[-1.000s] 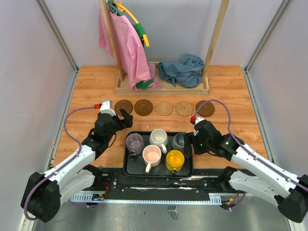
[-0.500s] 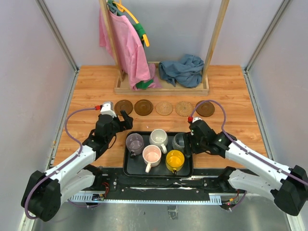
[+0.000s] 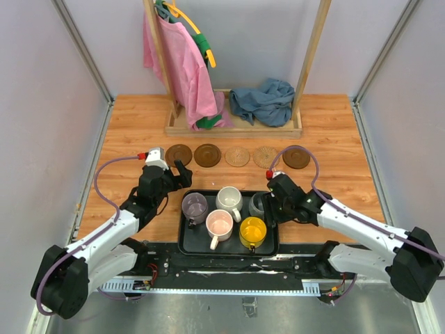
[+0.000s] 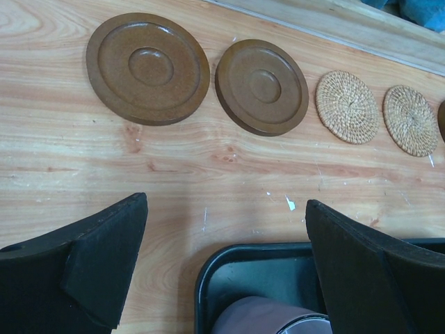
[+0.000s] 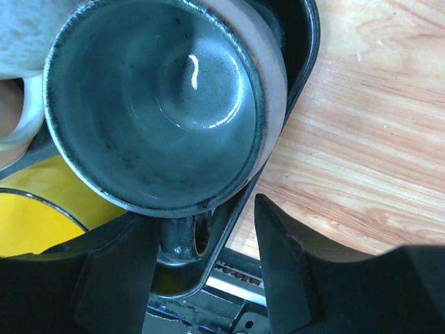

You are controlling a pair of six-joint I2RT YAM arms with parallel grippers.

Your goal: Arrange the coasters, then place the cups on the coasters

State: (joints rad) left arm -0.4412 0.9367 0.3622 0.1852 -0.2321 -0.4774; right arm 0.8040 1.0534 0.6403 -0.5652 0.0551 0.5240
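A wooden desk [image 3: 348, 132] is showing from above, with 2 robot arms reaching in from its near edge. 5 coasters [image 3: 237, 156] are lying in a left-to-right row across the middle, all bare. Just near of them, a black tray [image 3: 189, 245] is holding all 5 cups [image 3: 229, 200]. The grey-blue cup [image 5: 160, 104] is sitting in the tray's far right corner, and its handle [image 5: 182, 240] is pointing back toward the right arm's wrist. The right end effector [image 5: 203, 216] is hovering low over that handle, about half open. Its 2 fingers [image 5: 285, 271] are straddling the loop, 1 on each side, and a gap is showing on the right side, so nothing is gripped yet. The rightmost coaster [image 3: 296, 157], dark brown, is lying far and slightly right of this cup, and the right arm appears the nearer one to it. The left end effector [image 4: 226, 205] is hanging wide open and empty at the tray's far left corner, beside the purple-grey cup [image 3: 195, 205].
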